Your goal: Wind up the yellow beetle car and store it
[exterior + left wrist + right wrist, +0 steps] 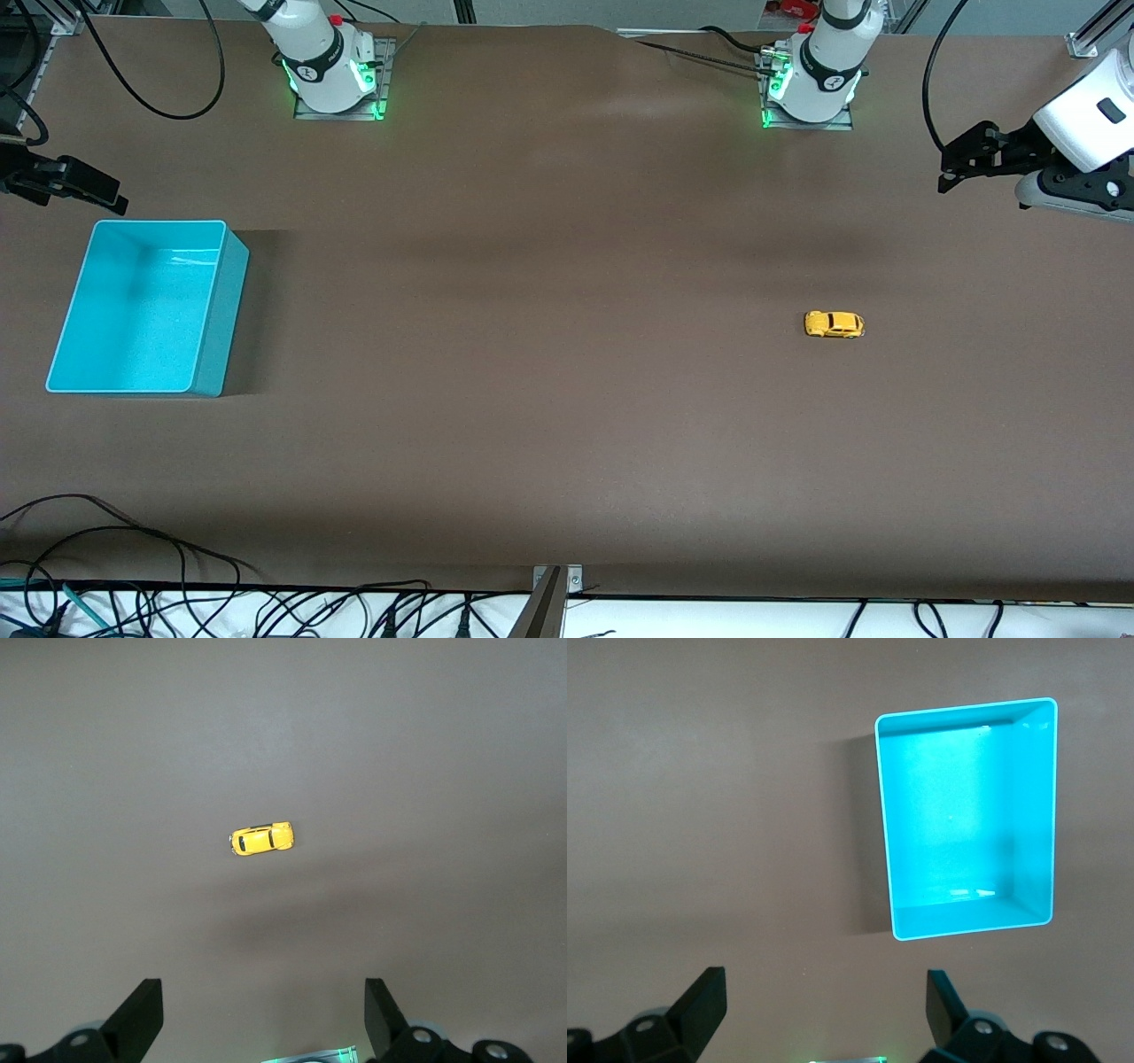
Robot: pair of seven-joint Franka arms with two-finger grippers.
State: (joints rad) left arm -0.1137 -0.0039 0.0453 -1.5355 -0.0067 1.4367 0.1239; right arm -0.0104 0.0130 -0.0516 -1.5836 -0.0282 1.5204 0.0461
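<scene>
A tiny yellow beetle car (834,324) is seen on its wheels on the brown table (549,399), toward the left arm's end, well apart from the empty turquoise bin (217,319). It is judged light, rigid and smooth, best pinched across its flanks. The left gripper (264,1014) is held high above it, jaws spread; the right gripper (826,1010), likewise spread, waits above the table near the bin. Ample open room surrounds the car.

Car (834,324) toward left arm's end, bin (205,368) toward right arm's end
</scene>
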